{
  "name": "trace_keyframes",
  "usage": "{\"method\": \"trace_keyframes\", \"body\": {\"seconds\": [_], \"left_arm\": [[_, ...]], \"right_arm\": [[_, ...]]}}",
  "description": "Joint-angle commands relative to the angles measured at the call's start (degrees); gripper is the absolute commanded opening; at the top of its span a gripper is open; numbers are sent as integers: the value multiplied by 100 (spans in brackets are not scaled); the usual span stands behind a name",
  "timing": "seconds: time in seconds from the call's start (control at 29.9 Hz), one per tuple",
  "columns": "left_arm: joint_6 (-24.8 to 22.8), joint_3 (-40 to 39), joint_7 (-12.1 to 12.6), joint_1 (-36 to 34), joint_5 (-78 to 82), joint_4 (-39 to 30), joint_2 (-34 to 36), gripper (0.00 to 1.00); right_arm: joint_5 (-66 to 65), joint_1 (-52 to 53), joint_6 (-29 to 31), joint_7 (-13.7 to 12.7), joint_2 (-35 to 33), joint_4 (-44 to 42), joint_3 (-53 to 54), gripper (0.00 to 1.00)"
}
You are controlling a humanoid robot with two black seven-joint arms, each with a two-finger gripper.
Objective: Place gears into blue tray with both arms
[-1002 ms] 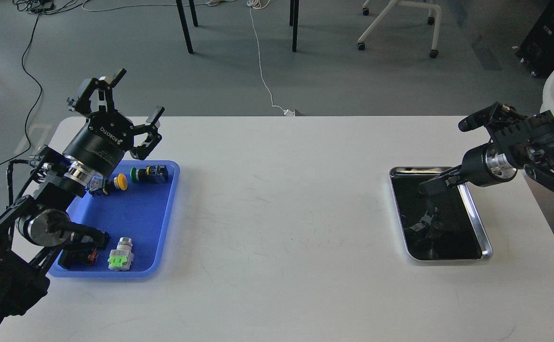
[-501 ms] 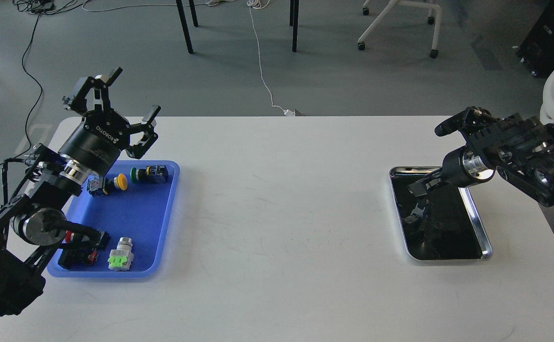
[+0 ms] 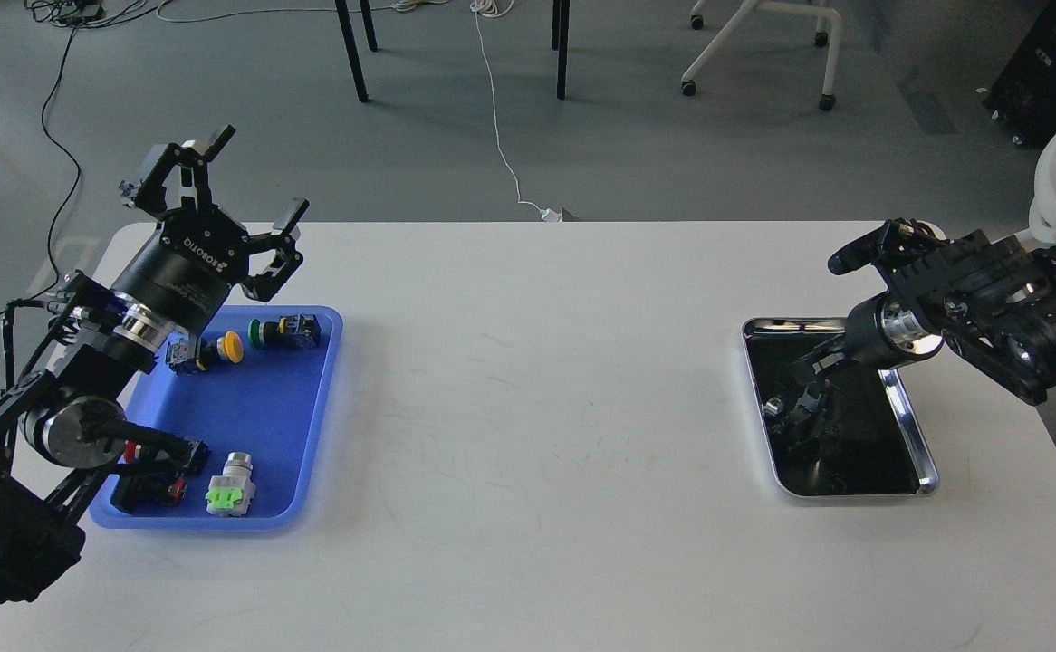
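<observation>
So far, no gear can be made out in the shallow blue plastic tray (image 3: 256,426) with its raised rim at the left of the white table (image 3: 537,407). What lies in it are push-button switches only: one with a yellow cap (image 3: 220,348), one with a green cap (image 3: 285,331), a red-capped one (image 3: 149,489) partly behind the arm, and a silver one with a bright green block (image 3: 232,489). By this showing, the placing of gears is at best hardly begun.

Over the tray's far left corner the left gripper (image 3: 247,177), black and lettered ROBOTIQ, hangs with its fingers spread wide and nothing between them. It is raised above the tray, touching none of the switches.

At the right, the shiny steel tray with the dark inside (image 3: 910,426) holds small dark parts (image 3: 795,418) near its left side; these are probably the gears, but they are too small and too mixed with reflections to count or tell apart. The right gripper (image 3: 809,371) reaches down into this tray from the right, dark against the dark floor, so whether its fingers are apart or closed on a part cannot be told.

Left to do, as it seems: lifting the gears from the steel tray and carrying them across the table, well apart as the two trays are.
</observation>
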Motion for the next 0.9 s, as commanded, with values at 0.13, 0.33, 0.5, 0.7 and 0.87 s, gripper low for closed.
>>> {"method": "trace_keyframes", "body": {"seconds": [0.13, 0.33, 0.5, 0.7, 0.87], "left_arm": [[0, -6, 1, 1, 0, -41, 1, 99], [0, -6, 1, 10, 0, -41, 1, 99], [0, -6, 1, 10, 0, -41, 1, 99], [0, -6, 1, 10, 0, -41, 1, 99], [0, -6, 1, 10, 0, -41, 1, 99]], "right_arm": [[17, -41, 0, 0, 67, -65, 0, 55], [17, -77, 0, 0, 120, -118, 0, 55], [43, -164, 0, 0, 322, -338, 0, 55], [52, -173, 0, 0, 357, -347, 0, 54], [61, -156, 0, 0, 340, -338, 0, 42]]}}
